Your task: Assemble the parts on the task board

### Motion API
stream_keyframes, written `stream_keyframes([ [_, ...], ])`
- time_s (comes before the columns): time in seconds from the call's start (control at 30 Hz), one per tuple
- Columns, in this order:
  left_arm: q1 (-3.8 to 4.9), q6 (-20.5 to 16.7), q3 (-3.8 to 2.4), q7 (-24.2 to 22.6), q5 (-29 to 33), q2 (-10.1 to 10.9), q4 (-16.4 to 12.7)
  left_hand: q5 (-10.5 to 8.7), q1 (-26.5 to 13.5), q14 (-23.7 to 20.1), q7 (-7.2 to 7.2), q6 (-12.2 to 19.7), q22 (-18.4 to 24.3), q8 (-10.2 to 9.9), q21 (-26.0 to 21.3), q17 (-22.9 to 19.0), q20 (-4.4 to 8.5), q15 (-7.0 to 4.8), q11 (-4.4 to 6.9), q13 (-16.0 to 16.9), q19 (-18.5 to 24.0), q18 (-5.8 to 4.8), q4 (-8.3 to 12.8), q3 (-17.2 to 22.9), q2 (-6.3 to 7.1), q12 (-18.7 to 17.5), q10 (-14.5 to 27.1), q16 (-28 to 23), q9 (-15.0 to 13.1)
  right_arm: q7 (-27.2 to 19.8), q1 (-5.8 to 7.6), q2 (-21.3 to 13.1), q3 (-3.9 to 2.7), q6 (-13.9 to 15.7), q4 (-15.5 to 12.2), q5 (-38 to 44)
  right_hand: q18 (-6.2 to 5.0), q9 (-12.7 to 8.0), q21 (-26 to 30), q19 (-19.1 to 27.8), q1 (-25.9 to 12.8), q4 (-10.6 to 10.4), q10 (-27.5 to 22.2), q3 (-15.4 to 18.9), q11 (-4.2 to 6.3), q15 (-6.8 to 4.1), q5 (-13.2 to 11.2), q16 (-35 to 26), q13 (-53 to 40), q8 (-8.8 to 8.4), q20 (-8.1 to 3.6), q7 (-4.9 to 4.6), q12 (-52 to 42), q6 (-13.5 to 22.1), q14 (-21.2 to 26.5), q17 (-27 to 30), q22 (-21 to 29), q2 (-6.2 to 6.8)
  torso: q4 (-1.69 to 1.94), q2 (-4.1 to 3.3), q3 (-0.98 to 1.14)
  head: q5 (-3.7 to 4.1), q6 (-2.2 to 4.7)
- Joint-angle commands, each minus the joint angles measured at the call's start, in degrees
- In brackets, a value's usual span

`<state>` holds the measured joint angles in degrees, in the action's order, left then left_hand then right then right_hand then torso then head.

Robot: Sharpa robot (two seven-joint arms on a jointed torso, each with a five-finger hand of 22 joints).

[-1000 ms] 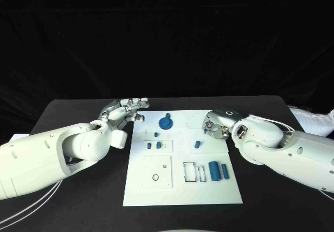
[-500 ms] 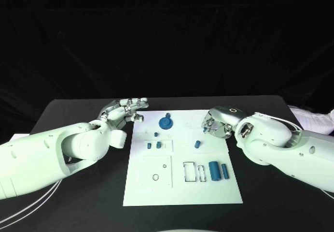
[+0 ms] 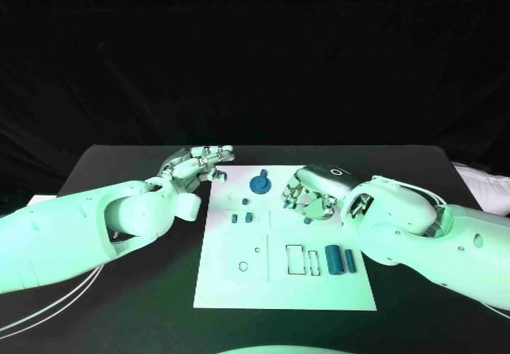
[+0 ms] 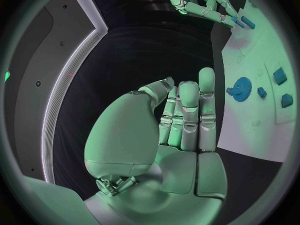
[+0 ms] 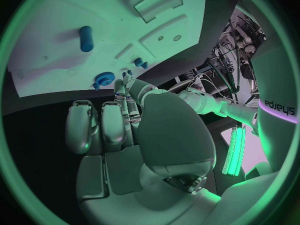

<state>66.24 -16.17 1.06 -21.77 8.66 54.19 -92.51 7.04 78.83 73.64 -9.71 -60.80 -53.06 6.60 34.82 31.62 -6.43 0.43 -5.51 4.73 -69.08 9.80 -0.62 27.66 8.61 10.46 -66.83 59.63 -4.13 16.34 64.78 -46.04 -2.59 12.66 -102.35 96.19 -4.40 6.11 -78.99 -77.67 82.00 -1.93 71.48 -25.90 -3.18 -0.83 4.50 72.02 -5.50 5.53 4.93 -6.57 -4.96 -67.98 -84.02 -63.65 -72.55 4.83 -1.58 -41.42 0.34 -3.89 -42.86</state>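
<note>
The white task board (image 3: pixel 228 284) lies in the middle of the black table. On it are a blue gear (image 3: pixel 259 184), two small blue blocks (image 3: pixel 242 217), a short blue peg (image 3: pixel 308 219) and two blue cylinders (image 3: pixel 340 259). My right hand (image 3: pixel 306 195) hovers over the board's right side, fingertips above the peg and holding another small blue piece. The right wrist view shows the peg (image 5: pixel 85 38) lying on the board (image 5: pixel 50 60) beyond the gear (image 5: pixel 103 78). My left hand (image 3: pixel 202 164) is at the board's far left corner, fingers extended, holding nothing. The left wrist view shows the right hand (image 4: pixel 200 2) and the gear (image 4: pixel 240 87).
Square and rectangular recesses (image 3: pixel 301 259) mark the board's near half. Bare black table (image 3: pixel 138 310) lies on both sides of the board and in front of it. My two white forearms reach in from the sides.
My right hand has moved left from the board's right edge to above the short blue peg. The left hand has stayed at the far left corner.
</note>
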Motion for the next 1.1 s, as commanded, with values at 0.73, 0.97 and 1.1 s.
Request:
stream_keyframes([
  [0.73,0.01,0.9,-0.03,-0.1,0.2,-0.3,-0.2,0.29,0.0,-0.6,-0.04,0.2,0.1,0.1,-0.3,-0.1,0.22,0.0,0.13,0.0,0.2,0.68,0.2,-0.3,-0.41,0.4,0.5,-0.1,0.1,-1.4,-6.79,6.6,0.92,-3.0,1.9,-1.8,0.11,1.0,-0.1,-0.1,-0.5,0.1,0.2,-0.5,-0.19,-0.31,0.0,0.0,0.2,-0.07,0.13,-0.38,0.5,0.1,-1.8,0.5,0.4,-0.26,-0.02,0.06,-0.09,-3.94,-2.34],
  [0.97,0.01,1.0,-0.03,0.0,0.2,-0.3,-0.1,0.29,0.0,-0.6,-0.04,0.2,0.1,0.1,-0.3,-0.1,0.22,0.0,0.13,0.0,0.2,0.68,0.2,-0.3,-0.41,0.4,0.5,-0.1,0.1,-1.6,-6.98,6.7,1.03,-3.9,2.0,-1.9,0.11,1.0,-0.1,0.0,-0.6,0.1,0.2,-0.5,-0.21,-0.29,0.0,0.0,0.2,-0.1,0.14,-0.4,0.6,0.1,-1.8,0.4,0.4,-0.26,-0.08,0.03,-0.02,-4.19,-2.57],
  [1.1,0.01,1.0,-0.03,0.0,0.2,-0.3,0.0,0.3,0.0,-0.6,-0.05,0.2,0.1,0.1,-0.3,-0.2,0.22,0.01,0.11,0.0,0.2,0.68,0.3,-0.3,-0.42,0.4,0.6,-0.1,0.1,-1.5,-7.04,6.8,1.12,-4.3,2.0,-1.9,0.11,1.0,0.0,0.0,-0.6,0.2,0.2,-0.5,-0.22,-0.29,0.0,0.0,0.2,-0.11,0.14,-0.41,0.6,0.1,-1.8,0.4,0.4,-0.26,-0.11,0.02,0.04,-4.42,-2.47],
])
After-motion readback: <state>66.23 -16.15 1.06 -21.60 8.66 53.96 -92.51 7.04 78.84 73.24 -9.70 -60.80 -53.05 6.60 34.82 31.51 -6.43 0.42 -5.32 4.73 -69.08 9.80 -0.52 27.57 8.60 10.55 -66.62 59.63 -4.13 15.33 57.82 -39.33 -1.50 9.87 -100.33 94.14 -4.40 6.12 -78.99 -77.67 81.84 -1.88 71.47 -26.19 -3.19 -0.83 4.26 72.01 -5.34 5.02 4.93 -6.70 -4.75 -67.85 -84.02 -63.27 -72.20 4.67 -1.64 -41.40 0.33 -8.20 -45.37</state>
